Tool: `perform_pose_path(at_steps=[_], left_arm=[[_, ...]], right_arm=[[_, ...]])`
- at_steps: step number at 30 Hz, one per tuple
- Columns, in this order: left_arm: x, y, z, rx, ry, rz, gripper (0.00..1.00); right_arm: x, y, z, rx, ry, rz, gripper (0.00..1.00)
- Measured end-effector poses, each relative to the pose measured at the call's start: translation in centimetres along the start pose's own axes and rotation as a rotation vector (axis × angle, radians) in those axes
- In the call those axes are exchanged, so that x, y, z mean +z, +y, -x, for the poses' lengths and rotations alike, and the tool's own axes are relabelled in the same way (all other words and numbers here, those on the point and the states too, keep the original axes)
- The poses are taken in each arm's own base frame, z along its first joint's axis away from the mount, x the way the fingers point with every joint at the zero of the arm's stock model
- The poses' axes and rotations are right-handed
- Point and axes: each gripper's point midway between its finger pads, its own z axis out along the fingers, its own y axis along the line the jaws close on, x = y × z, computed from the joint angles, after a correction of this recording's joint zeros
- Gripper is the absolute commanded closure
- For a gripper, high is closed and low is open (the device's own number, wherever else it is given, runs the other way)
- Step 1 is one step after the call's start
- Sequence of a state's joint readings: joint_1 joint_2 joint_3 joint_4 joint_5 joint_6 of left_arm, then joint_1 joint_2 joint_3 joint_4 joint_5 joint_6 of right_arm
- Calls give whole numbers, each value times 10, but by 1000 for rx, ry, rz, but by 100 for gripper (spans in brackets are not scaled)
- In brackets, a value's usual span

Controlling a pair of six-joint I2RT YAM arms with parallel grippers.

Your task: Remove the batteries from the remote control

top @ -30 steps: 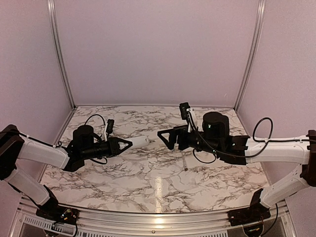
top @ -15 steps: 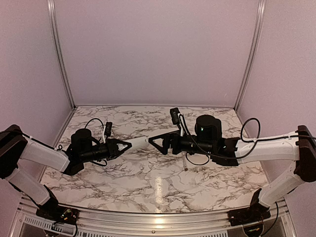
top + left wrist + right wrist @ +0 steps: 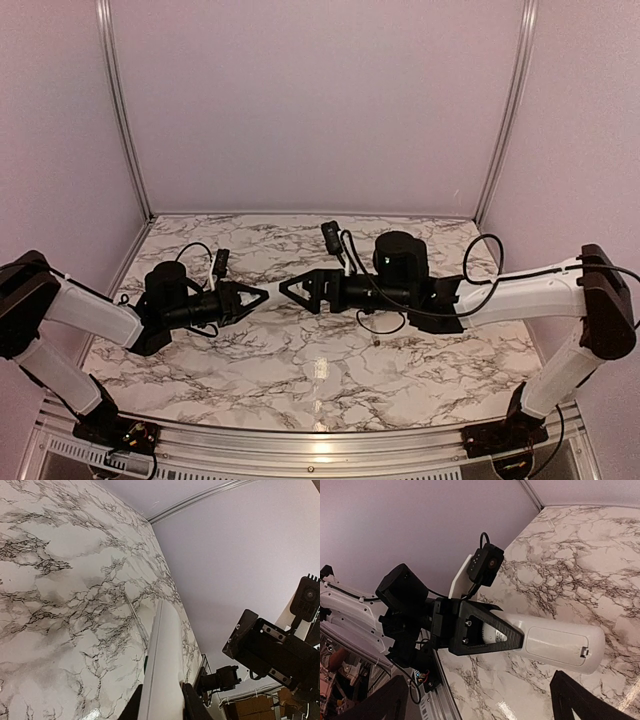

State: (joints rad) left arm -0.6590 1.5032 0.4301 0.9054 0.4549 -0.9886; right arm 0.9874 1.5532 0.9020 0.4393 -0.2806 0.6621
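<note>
Left hand (image 3: 256, 296) gripping remote control (image 3: 560, 642), right hand (image 3: 291, 289) spread opposite, stick (image 3: 135, 616) nearby

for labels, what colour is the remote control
White; the remote control shows best in right wrist view.

Table centre obstructed: the left gripper (image 3: 262, 296) and right gripper (image 3: 285, 291) meet nose to nose, and the remote (image 3: 555, 641), clamped in the left, bridges the gap; no passage between them. The right jaws are spread wide, leaving room either side of the remote's tip. A thin stick (image 3: 135, 617) lies on the table (image 3: 320, 390) at 4 o'clock from the remote, beside the right arm (image 3: 500, 295). Open passage over the marble at 6 o'clock and 12 o'clock, up to the back wall (image 3: 320, 110).
</note>
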Motion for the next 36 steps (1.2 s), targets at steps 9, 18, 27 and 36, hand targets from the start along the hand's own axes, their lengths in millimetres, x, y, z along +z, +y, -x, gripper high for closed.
perform_pose_path(at_steps=[9,18,27,36], left_arm=[[2,-3,-2,-17,15,-30,100],[2,-6,-3,-25,21,-48,100],[2,-7,-3,-25,21,-50,100],[2,-7,-3,-24,21,-50,100]], right_arm=[[13,-9,16,-3,-46,-72,3],[18,-26,13,2,-46,-146,3],[22,-30,10,5,-37,-156,4],[24,-33,7,7,-29,-161,4]])
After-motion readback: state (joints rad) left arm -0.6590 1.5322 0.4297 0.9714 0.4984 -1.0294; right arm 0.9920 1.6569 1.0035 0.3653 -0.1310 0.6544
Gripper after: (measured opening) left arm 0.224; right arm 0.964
